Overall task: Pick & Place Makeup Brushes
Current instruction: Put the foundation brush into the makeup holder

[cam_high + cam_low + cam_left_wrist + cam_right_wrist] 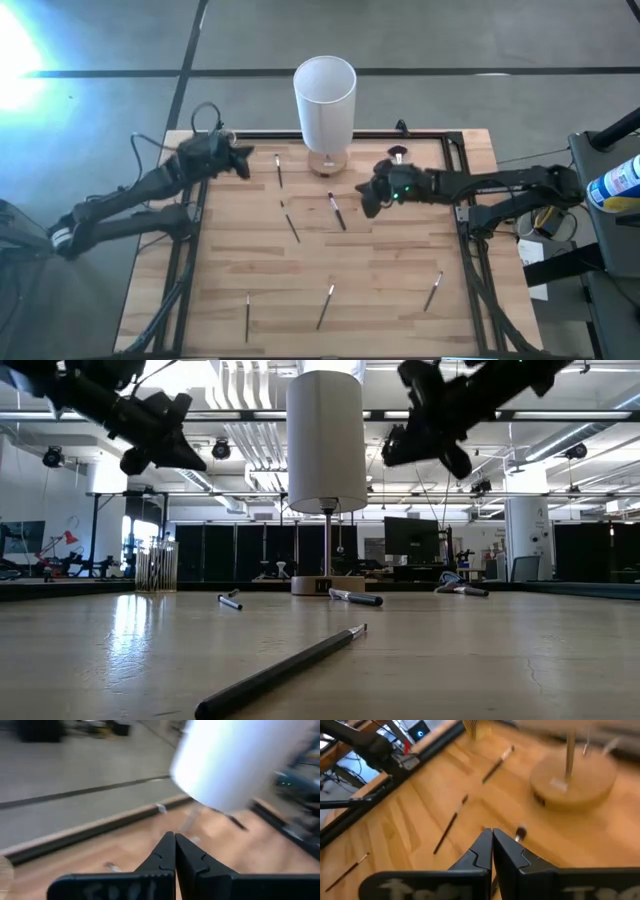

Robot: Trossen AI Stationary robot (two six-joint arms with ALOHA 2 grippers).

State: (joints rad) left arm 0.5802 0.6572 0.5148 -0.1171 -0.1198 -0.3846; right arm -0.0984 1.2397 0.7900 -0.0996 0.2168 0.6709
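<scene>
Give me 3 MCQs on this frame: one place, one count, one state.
1. Where does the tall white cylinder stand?
A. far edge of the table, near the middle
B. near left corner
C. off the table

2. How many brushes lie along the near edge of the table?
A. none
B. three
C. six

3. The left end effector is:
A. wide open
B. shut, holding nothing visible
C. shut on a cup

Key: 1 A, high view shows it mid far edge. 2 B, brushes at. 3 B, left wrist view shows fingers pressed together, empty.
</scene>
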